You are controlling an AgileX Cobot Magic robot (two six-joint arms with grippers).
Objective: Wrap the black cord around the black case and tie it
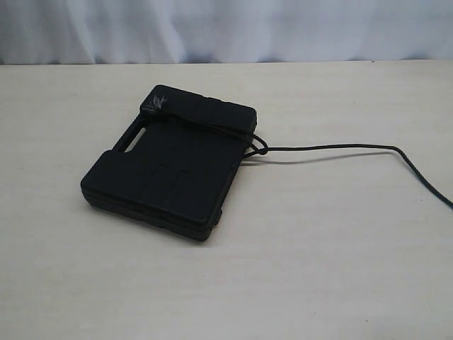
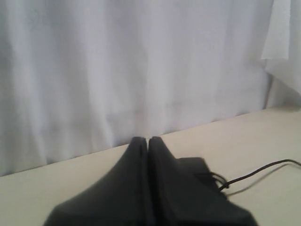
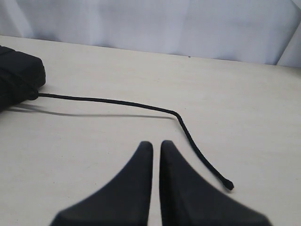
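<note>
the case (image 1: 166, 166) lies flat on the table (image 1: 318, 269), left of middle, its handle slot toward the far left. the cord (image 1: 333, 147) crosses its far end, with a frayed tuft (image 1: 154, 105) at the far left corner and a knot (image 1: 259, 147) against the right edge. from the knot it runs right over the table, then bends toward the near right. the left gripper (image 2: 148, 141) has its fingers pressed together, pinching nothing; the case and knot lie beyond them, partly hidden, apart from the tips. the right gripper (image 3: 156, 145) is closed to a hairline gap, also empty. the cord's knobbed tip (image 3: 229, 185) lies on the table just beside it, not touching, the case well apart
</note>
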